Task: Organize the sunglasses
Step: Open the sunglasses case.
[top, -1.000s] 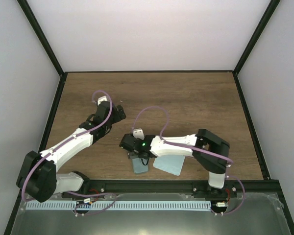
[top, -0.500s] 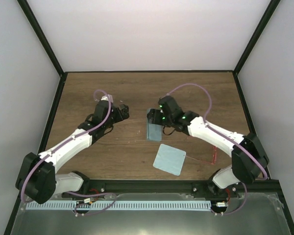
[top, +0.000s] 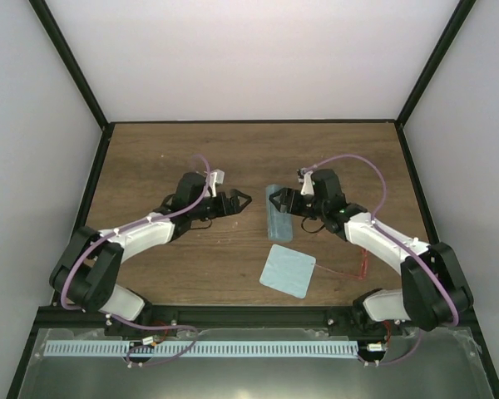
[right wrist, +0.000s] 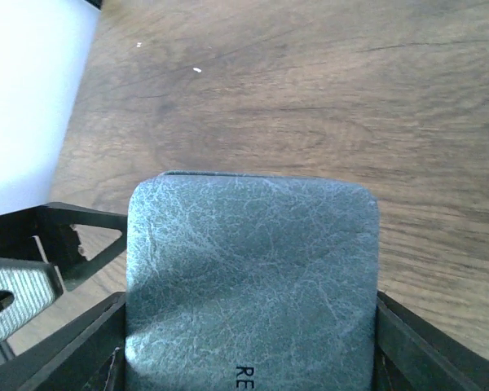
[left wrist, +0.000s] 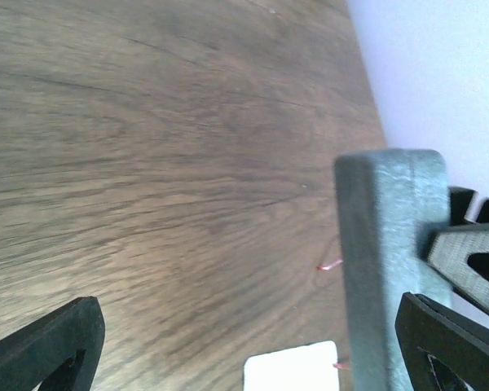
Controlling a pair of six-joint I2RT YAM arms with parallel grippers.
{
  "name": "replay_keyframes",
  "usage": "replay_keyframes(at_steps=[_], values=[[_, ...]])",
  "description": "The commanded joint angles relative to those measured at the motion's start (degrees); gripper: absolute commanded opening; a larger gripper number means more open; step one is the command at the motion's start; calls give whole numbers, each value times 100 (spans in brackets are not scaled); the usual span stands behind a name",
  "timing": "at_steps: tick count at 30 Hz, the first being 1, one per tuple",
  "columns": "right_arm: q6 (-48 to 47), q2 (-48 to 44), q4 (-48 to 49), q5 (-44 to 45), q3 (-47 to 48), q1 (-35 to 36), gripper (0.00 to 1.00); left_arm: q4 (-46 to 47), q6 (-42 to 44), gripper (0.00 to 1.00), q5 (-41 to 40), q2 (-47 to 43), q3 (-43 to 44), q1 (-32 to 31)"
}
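Item: blue-grey case (top: 278, 218), oblong, textured skin, lid closed, so its contents cannot be seen. The letters "RE" show at its near edge in the right wrist view. It sits between the fingers of the right gripper (top: 284, 202), which is clamped across its width and holds it over the wooden table (top: 150, 158). Item: left gripper (top: 239, 199), jaws spread wide and grasping nothing, pointing at the case from its far side, close to it but apart. Item: pale blue square cloth (top: 288, 270), flat on the table, on the base side of the right gripper and just short of the case. Item: sunglasses (top: 363, 264), thin red wire frame, lying on the table outside the case, well behind the right gripper, beside that arm's forearm and past the cloth's outer corner.
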Motion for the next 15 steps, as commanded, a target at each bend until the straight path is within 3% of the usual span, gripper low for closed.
replay_keyframes(at_steps=[1,11,15], values=[[-292,-164,910,-853,-63,-167,58,649,3,100,595,-71,16,-137],[-456,-90,791,-619,2,-237,61,496,241,100,641,287,309,-519],[-465,-69,818,-660,-25,-250,62,58,517,100,300,323,568,-792]])
